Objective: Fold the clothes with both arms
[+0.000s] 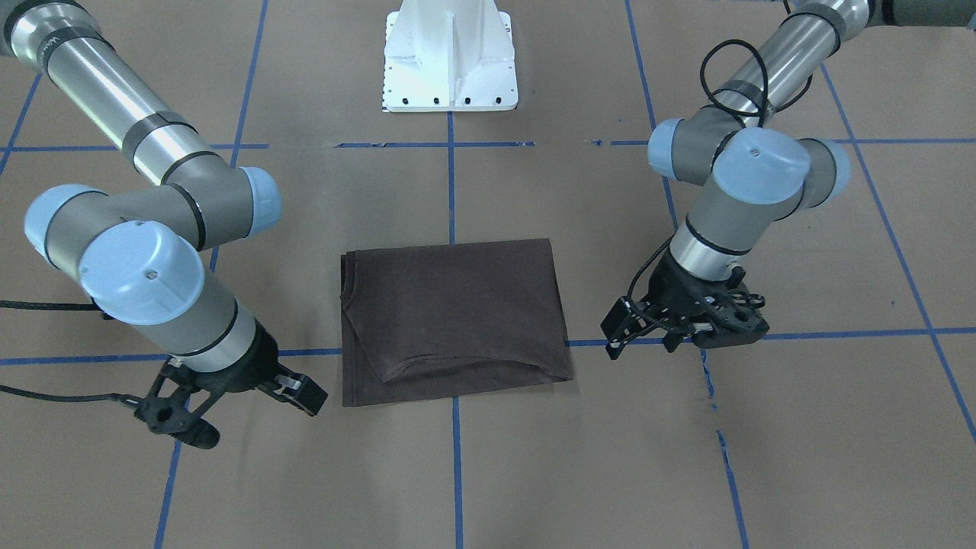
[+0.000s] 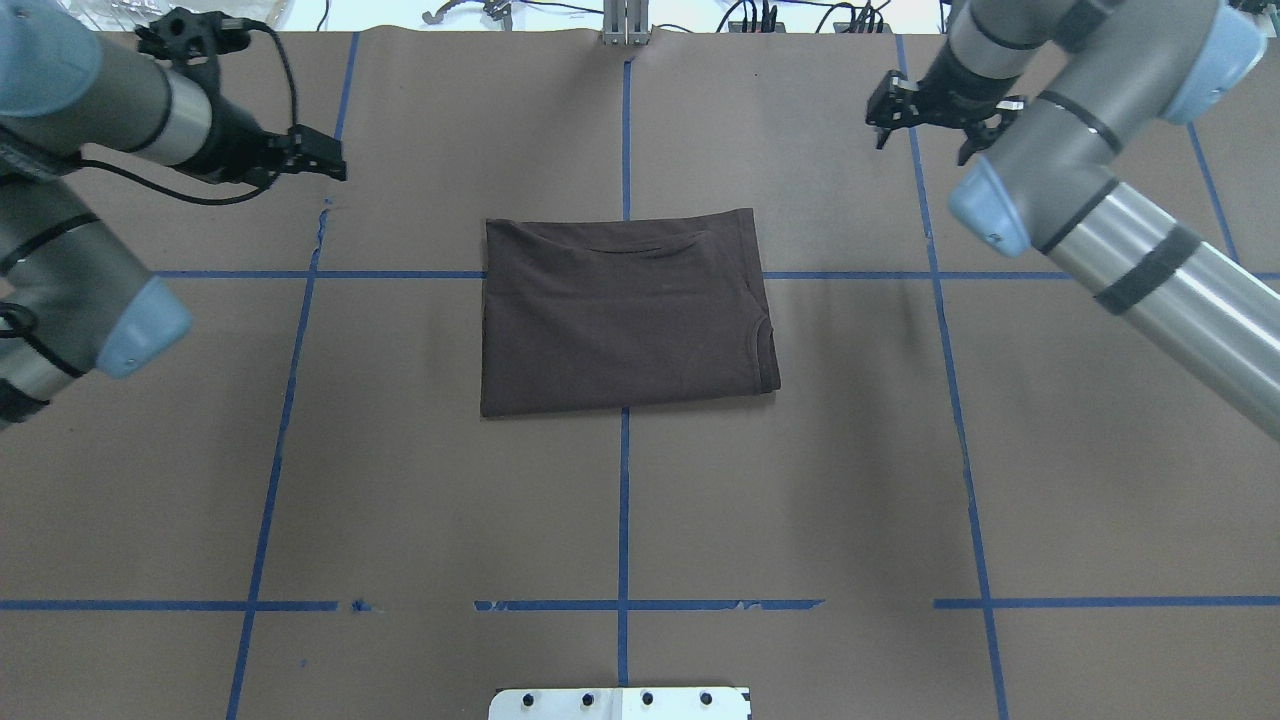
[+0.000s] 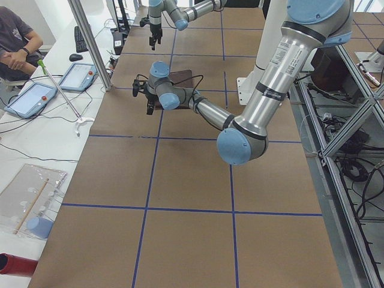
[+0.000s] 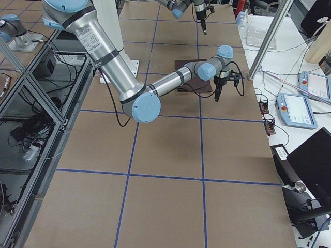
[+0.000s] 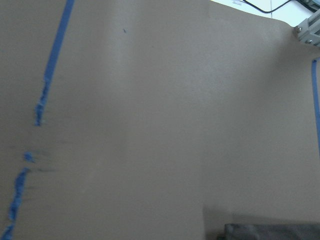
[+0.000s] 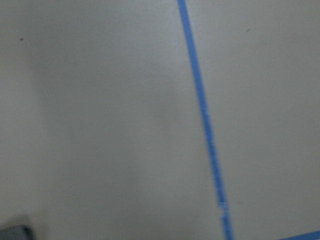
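On table (image 1: 534,473) | 1 folded T-shirt (image 1: 457,320) | left hand (image 1: 642,345), right hand (image 1: 245,415): 2, spread

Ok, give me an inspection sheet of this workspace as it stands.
surface: brown table, blue tape grid, scuffed in spots.
job's things: dark brown T-shirt folded into a rectangle, flat at centre, untouched.
clutter: nothing seen.
grippers: left gripper and right gripper both open, empty, either side of the T-shirt.
cables: black cables loop near both grippers, off the T-shirt.
surroundings: white pedestal base; side bench with tablets; seated person.
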### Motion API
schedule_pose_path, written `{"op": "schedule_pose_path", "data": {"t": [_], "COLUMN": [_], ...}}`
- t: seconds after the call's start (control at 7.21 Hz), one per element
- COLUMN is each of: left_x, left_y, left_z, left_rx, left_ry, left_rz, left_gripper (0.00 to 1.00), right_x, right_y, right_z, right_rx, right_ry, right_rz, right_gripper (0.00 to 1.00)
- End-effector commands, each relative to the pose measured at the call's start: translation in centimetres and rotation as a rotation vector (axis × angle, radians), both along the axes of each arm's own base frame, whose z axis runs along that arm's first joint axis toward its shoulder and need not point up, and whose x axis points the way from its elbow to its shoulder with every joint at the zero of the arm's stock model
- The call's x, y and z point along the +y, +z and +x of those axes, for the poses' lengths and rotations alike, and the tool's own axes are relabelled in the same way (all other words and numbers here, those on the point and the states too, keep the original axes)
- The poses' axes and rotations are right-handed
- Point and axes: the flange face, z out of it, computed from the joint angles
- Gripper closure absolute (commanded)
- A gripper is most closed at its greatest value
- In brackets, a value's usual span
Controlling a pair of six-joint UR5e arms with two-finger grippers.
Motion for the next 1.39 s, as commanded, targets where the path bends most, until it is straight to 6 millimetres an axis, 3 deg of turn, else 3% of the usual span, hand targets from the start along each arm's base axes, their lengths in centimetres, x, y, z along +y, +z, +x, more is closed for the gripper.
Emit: {"op": "schedule_pose_path", "data": {"t": [0.0,0.14,0.28,0.42,0.55,0.69,0.97,1.11,1.25], "left_x": [3.8,5.8,7.3,9.1,11.3,11.3,11.5,11.0,9.8], "left_y": [9.6,13.8,16.7,19.3,21.2,21.9,24.2,24.3,22.5], "left_z": [-12.1,-18.9,-24.8,-28.1,-29.1,-29.4,-29.6,-29.6,-29.5], "left_rx": [-0.183,-0.220,-0.217,-0.255,-0.278,-0.286,-0.316,-0.312,-0.306], "left_ry": [0.129,0.192,0.213,0.244,0.258,0.254,0.248,0.252,0.261], "left_rz": [0.156,0.197,0.213,0.222,0.217,0.208,0.160,0.140,0.070], "left_gripper": [0.00,0.00,0.00,0.00,0.00,0.00,0.00,0.00,0.00], "right_x": [5.4,9.4,12.4,14.7,15.6,15.0,16.5,17.1,18.6], "right_y": [10.4,15.1,18.9,20.9,22.0,20.7,21.8,22.4,23.8], "right_z": [14.0,20.2,25.9,27.6,28.1,28.2,29.5,30.8,31.6], "right_rx": [0.043,0.000,-0.025,-0.050,-0.049,-0.036,-0.040,-0.051,-0.057], "right_ry": [-0.139,-0.179,-0.194,-0.199,-0.192,-0.180,-0.161,-0.135,-0.118], "right_rz": [0.085,0.089,0.106,0.088,0.075,0.096,0.078,0.054,0.029], "right_gripper": [0.00,0.00,0.00,0.00,0.00,0.00,0.00,0.00,0.00]}}
